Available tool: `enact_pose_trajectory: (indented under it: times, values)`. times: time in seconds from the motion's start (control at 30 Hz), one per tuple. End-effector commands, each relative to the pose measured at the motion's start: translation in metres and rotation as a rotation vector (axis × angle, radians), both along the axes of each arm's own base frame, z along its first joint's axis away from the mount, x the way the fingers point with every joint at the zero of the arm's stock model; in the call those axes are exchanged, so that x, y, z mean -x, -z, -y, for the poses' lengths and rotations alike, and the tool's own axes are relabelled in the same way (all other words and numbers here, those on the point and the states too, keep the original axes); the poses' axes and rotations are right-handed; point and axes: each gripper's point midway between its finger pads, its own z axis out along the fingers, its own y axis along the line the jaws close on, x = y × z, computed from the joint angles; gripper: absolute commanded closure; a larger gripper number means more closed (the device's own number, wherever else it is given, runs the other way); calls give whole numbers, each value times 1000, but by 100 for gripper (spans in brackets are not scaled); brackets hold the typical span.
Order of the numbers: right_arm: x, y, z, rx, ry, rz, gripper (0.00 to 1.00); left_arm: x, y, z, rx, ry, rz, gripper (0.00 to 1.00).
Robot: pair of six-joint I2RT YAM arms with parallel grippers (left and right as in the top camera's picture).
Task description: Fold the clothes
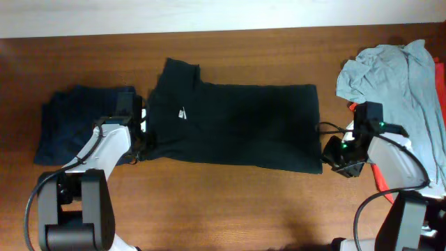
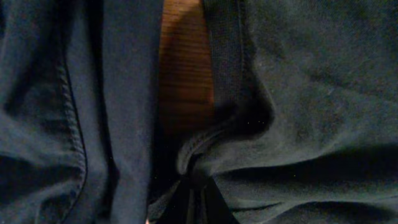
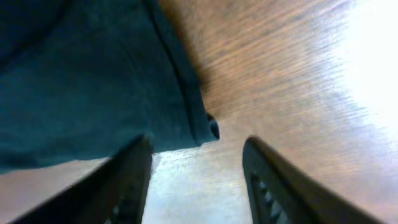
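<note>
The clothes, a black T-shirt (image 1: 237, 125) with a small white logo, lie folded into a long band across the middle of the table. My left gripper (image 1: 143, 144) is at the shirt's left lower edge. In the left wrist view the left gripper (image 2: 196, 202) is shut on a bunched fold of the black T-shirt (image 2: 298, 93). My right gripper (image 1: 327, 157) sits at the shirt's lower right corner. In the right wrist view the right gripper (image 3: 198, 152) is open, nothing between its fingers (image 3: 127, 177), and the hem corner of the shirt (image 3: 93, 81) lies just ahead of them.
A dark navy garment (image 1: 70, 118) lies folded at the left, close to the left arm and seen as the navy garment (image 2: 62, 112) beside the shirt. A light grey shirt (image 1: 397, 77) and a red one (image 1: 380, 183) are piled at the right edge. Bare wooden table (image 1: 230, 202) runs along the front.
</note>
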Motion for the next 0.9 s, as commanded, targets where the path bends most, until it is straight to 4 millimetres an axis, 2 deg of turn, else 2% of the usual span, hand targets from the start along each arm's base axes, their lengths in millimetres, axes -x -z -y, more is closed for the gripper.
enact_pose_trajectory:
  times: [0.0, 0.23, 0.43, 0.6, 0.87]
  values:
    - [7, 17, -10, -57, 27, -29, 48, 1, -1, -2, -9, 4, 2, 98]
    - [4, 33, -20, -107, 19, -10, 51, 2, -1, -3, -9, 4, -1, 98]
    - [4, 35, -20, -107, 19, -9, 72, 2, -1, -3, -9, 4, 0, 98]
    - [5, 37, -10, -51, 24, -17, 96, 2, -1, -3, -10, 4, -1, 98]
    - [12, 41, 26, 98, 72, -50, 96, 3, -1, -3, -11, 4, -4, 98]
